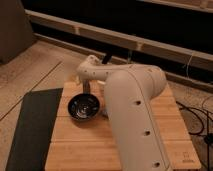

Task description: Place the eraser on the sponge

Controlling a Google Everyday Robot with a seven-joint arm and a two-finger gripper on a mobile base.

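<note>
My gripper point(86, 90) hangs down from the white wrist point(90, 71), just above the far rim of the black bowl point(83, 108). The thick white arm point(132, 115) fills the middle of the view and covers the table to the right of the bowl. The sponge is hidden behind the arm. The eraser does not show anywhere in view.
The bowl stands on a light wooden tabletop point(75, 145). A dark grey mat point(30, 130) lies along the table's left side. Black cables point(200, 117) trail on the floor at the right. A dark wall with a ledge point(125, 42) runs behind.
</note>
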